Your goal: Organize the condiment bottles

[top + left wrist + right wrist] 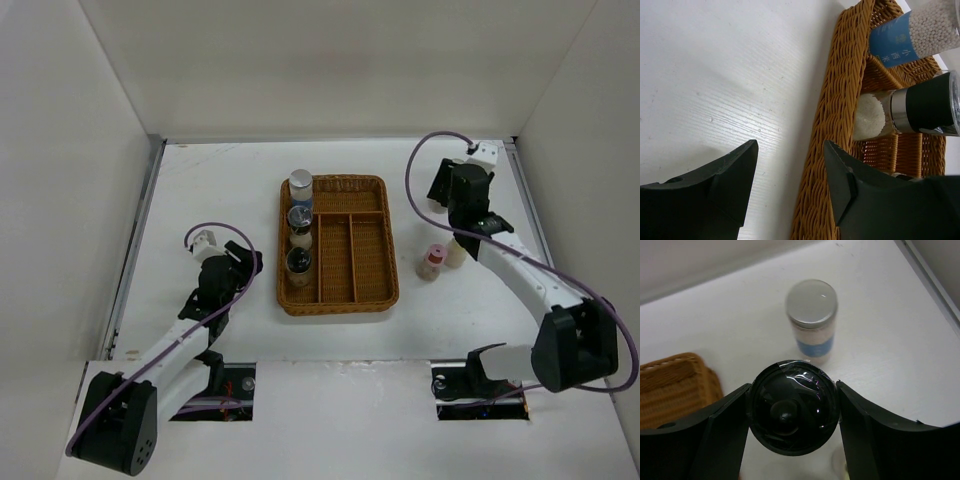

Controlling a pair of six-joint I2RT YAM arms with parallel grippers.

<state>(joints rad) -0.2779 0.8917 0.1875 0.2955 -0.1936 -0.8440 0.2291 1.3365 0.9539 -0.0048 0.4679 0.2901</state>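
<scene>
Three condiment bottles stand in a row in the left compartment of the brown wicker tray [365, 290]: a silver-topped one [301, 181] at the far end and a dark-capped one [298, 262] nearest. A pink-capped bottle [432, 262] and a cream-capped one [456, 250] stand on the table right of the tray. My right gripper [792, 390] is shut on the black cap of a dark-capped jar [792, 415]. A silver-topped cylinder with a blue-white label [811, 305] stands just beyond it. My left gripper [790, 150] is open and empty, beside the tray's left rim [835, 115].
In the left wrist view a blue-labelled bottle [900, 42] and a dark-collared shaker [925, 105] show inside the tray. The tray's other compartments hold nothing. White walls enclose the table on three sides, and a metal rail [935, 280] runs along the right edge.
</scene>
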